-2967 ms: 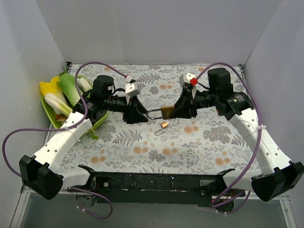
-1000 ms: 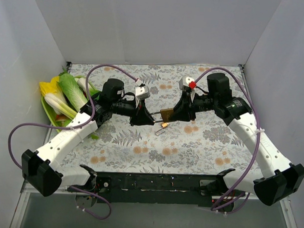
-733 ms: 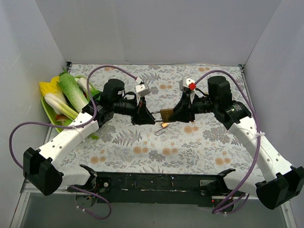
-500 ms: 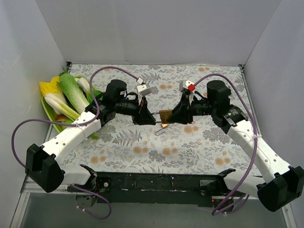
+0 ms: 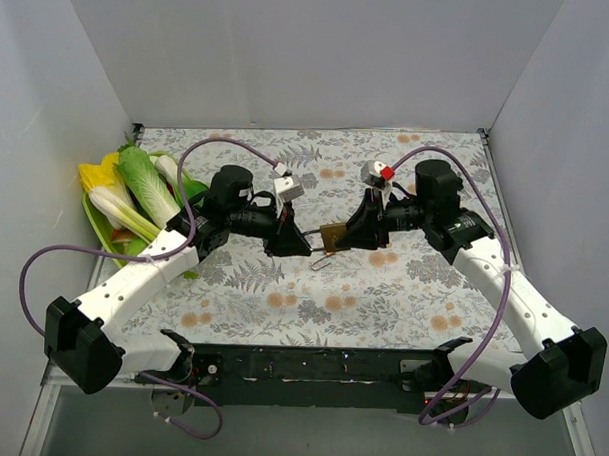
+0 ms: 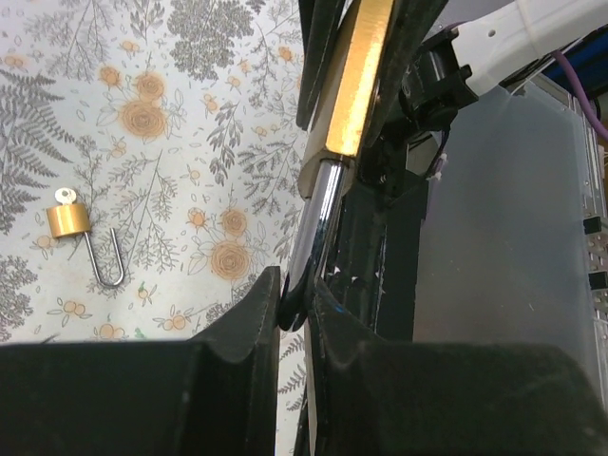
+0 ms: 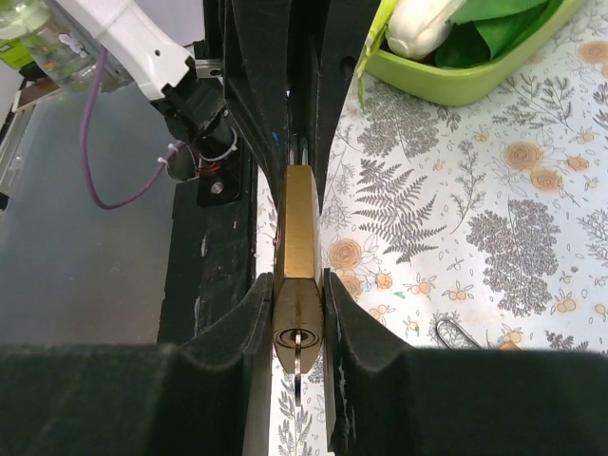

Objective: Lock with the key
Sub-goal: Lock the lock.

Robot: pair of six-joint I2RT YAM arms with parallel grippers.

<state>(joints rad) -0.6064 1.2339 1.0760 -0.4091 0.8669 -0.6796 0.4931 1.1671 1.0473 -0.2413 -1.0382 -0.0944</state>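
A large brass padlock (image 5: 333,235) hangs above the table's middle, held between both grippers. My right gripper (image 5: 348,237) is shut on its brass body (image 7: 299,237); a key (image 7: 298,372) sits in the keyhole between the fingers. My left gripper (image 5: 301,243) is shut on the padlock's steel shackle (image 6: 313,214), with the brass body (image 6: 356,76) beyond it. In the wrist views the left gripper (image 6: 294,304) pinches the shackle's bend and the right gripper (image 7: 297,313) clamps the body's keyhole end.
A small brass padlock (image 6: 71,218) with an open shackle and a key lies on the floral cloth just below the held lock (image 5: 326,257). A green tray (image 5: 96,233) of leafy vegetables stands at the left. White walls enclose three sides.
My left gripper has moved right onto the shackle. The right arm shifted a little and the padlock now sits slightly lower and tilted.
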